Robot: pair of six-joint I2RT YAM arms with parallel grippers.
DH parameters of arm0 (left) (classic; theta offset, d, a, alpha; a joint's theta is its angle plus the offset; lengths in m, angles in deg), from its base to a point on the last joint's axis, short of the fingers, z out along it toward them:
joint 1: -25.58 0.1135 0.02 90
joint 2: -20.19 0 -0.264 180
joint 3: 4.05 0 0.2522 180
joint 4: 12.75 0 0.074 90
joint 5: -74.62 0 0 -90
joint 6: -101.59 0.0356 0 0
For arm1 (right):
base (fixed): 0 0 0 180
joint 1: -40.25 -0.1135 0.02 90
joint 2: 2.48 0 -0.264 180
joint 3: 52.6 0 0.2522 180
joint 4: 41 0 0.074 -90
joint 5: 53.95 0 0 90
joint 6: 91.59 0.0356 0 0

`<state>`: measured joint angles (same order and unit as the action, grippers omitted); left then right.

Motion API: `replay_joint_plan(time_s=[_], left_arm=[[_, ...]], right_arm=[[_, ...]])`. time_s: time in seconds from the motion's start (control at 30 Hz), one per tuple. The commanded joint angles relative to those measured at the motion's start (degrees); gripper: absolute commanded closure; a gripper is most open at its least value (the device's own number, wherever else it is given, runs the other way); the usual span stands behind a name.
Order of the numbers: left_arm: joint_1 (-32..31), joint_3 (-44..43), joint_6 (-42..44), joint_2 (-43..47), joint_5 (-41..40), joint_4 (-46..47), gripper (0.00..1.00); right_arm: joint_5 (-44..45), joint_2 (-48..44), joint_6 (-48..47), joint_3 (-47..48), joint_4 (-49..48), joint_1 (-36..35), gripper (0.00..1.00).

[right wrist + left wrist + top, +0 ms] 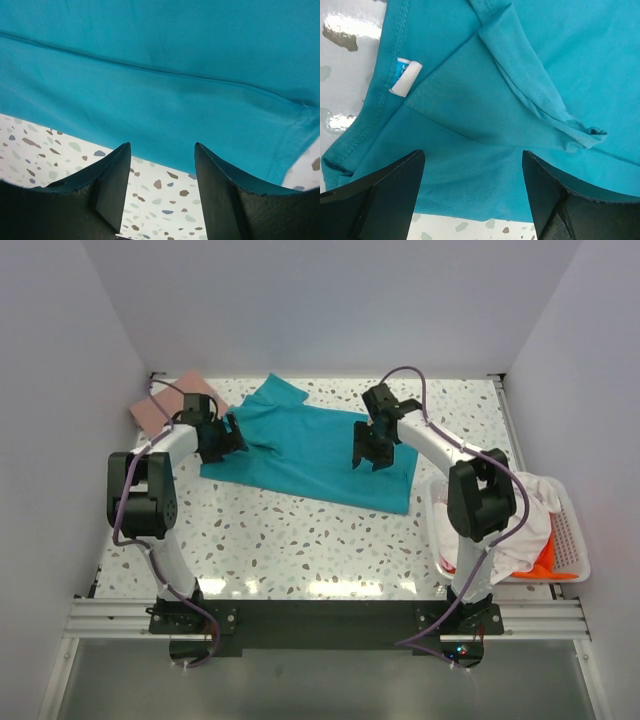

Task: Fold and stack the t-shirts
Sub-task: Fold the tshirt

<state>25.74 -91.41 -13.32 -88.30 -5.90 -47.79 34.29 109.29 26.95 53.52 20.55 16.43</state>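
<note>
A teal t-shirt lies partly folded on the speckled table, its collar end by the left arm. My left gripper hovers open over the collar edge, jaws wide apart with only cloth below; a white label shows near the neckline. Over the shirt's other end my right gripper is open too, with the shirt's hem just beyond its fingertips and bare table between them. A dusty pink t-shirt lies folded at the far left. White and orange t-shirts fill the basket.
A white slotted plastic basket stands at the right edge beside the right arm. White walls enclose the table on three sides. The speckled tabletop runs in front of the teal shirt.
</note>
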Motion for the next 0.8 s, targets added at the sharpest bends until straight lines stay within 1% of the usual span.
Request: replay_joint_plan(time_s=[0.0,0.33,0.47,0.57,0.77], left_arm=[[1.33,1.79,-1.28,0.73,2.83,6.07,0.16],[3.44,12.25,-0.94,2.31,2.57,13.28,0.16],[3.62,14.80,-0.85,4.33,1.43,12.76,0.16],[3.70,16.64,-1.20,6.17,0.02,10.38,0.16],[3.79,21.92,-3.22,10.74,-2.35,7.57,0.15]], right_arm=[[-2.46,1.43,0.73,-2.27,-5.34,0.52,0.43],[-3.43,4.60,-0.94,-11.39,-10.08,0.52,0.42],[-3.43,5.22,-1.29,-14.39,-10.52,0.43,0.43],[-3.69,4.69,-1.29,-16.68,-9.82,0.43,0.43],[-3.69,1.09,-1.99,-20.63,-6.84,-1.67,0.43]])
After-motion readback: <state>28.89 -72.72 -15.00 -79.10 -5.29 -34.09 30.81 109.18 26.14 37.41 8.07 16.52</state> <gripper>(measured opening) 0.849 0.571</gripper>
